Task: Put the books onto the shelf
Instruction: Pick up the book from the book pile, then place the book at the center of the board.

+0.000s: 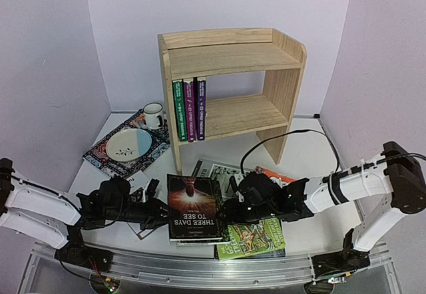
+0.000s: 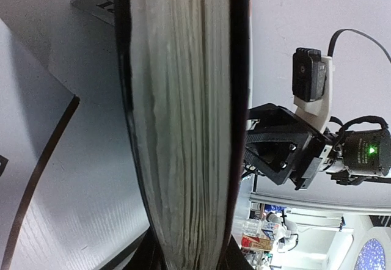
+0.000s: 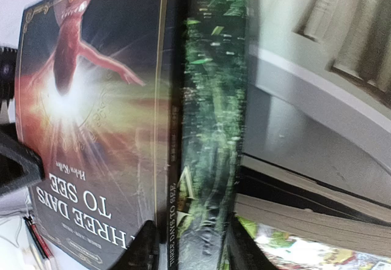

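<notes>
A thick dark book (image 1: 193,206) titled "Three Days to See" is held up between both grippers above a pile of books in front of the shelf (image 1: 229,81). My left gripper (image 1: 162,212) is shut on its page edge (image 2: 183,117), one finger on each cover. My right gripper (image 1: 229,213) is shut on the opposite side, its fingers (image 3: 143,248) straddling the greenish spine (image 3: 211,129). Three thin books (image 1: 189,110), one green and two purple, stand upright at the left of the shelf's lower tier. A green illustrated book (image 1: 256,239) and an orange one (image 1: 274,173) lie under and beside the pile.
A patterned mat (image 1: 100,153) at the left holds a bowl (image 1: 128,144) and a white mug (image 1: 154,115). A black cable (image 1: 293,134) arcs over the table to the right of the shelf. In the left wrist view, the right arm's camera (image 2: 311,74) shows beyond the book.
</notes>
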Controlling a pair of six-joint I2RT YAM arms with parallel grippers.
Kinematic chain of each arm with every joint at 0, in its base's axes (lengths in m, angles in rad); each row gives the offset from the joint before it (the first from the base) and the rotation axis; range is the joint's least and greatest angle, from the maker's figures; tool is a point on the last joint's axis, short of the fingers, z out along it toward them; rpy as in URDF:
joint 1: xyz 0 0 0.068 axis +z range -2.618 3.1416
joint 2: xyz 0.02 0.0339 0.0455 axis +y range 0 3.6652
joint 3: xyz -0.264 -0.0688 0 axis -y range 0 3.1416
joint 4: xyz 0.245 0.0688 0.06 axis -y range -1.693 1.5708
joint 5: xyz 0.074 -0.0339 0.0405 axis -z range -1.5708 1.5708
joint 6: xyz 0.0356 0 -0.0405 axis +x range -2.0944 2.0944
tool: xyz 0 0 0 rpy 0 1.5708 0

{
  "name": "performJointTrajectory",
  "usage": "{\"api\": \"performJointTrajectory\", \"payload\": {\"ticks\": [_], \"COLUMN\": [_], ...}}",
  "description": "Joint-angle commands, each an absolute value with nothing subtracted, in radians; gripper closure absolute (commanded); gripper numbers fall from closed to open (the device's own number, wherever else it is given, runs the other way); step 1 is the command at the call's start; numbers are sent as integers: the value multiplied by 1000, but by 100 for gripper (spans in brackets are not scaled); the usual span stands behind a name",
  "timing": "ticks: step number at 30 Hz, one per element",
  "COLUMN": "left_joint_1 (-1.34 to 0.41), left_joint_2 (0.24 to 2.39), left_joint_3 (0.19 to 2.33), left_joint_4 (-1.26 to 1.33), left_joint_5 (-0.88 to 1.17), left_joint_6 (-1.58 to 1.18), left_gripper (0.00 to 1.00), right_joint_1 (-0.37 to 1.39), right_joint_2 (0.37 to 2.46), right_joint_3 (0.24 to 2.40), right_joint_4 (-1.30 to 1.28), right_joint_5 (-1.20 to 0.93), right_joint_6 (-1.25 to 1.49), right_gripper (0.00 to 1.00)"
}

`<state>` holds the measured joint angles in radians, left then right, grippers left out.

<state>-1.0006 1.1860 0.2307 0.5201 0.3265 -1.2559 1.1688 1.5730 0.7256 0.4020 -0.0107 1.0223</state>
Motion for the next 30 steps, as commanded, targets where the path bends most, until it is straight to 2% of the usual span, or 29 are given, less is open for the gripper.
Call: {"api": "performJointTrajectory", "payload": {"ticks": [1,4,9,15,18,24,30], "left_joint_1": [-1006,-1002,-995,-990,-988,-988,-988], "left_joint_2": [1064,969,731,439,425,530,539], "left_joint_3": [229,207,172,376,424,475,550], "left_joint_4": [665,597,412,-332,-427,-462,-522], "left_joint_5": [315,295,210,-116,-161,-168,-283], "left_joint_6": [-1253,-1279,-1330,-1299,-1299,-1299,-1264], "left_gripper": [100,100,100,100,100,100,100], "right_joint_1": [1213,1215,1215,1215,1215,1215,1215], "right_joint_2": [1582,1558,1559,1566,1565,1564,1541], "right_joint_3": [786,781,795,818,828,840,819], "right_joint_4": [420,420,416,404,397,381,374], "right_joint_5": [-46,-22,-18,0,6,28,44], "right_joint_6": [941,926,902,878,864,848,847], "right_gripper": [55,50,33,29,29,28,28]}}
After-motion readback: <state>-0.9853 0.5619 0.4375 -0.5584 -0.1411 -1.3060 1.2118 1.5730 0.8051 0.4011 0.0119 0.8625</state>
